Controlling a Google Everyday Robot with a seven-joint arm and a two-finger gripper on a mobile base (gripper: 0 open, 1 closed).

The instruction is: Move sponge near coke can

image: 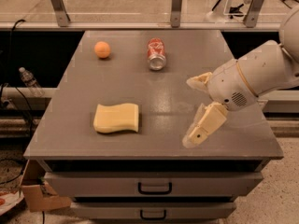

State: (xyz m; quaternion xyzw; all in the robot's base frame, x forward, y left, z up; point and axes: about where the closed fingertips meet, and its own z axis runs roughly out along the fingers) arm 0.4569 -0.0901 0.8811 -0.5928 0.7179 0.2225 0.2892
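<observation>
The pale yellow sponge (117, 118) lies flat on the grey table (84, 139), toward the front left. The red coke can (156, 53) lies on its side at the back middle, well behind the sponge. My gripper (188, 111) hangs over the table's front right part, to the right of the sponge and apart from it. Its two cream fingers are spread open, with nothing between them. The white arm (252, 76) reaches in from the right.
A round orange fruit (102, 49) sits at the back left, left of the can. Drawers (154, 186) are below the tabletop. A water bottle (29, 80) is to the left, and a cardboard box (35, 192) is on the floor there. A metal rail (176, 3) runs behind the table.
</observation>
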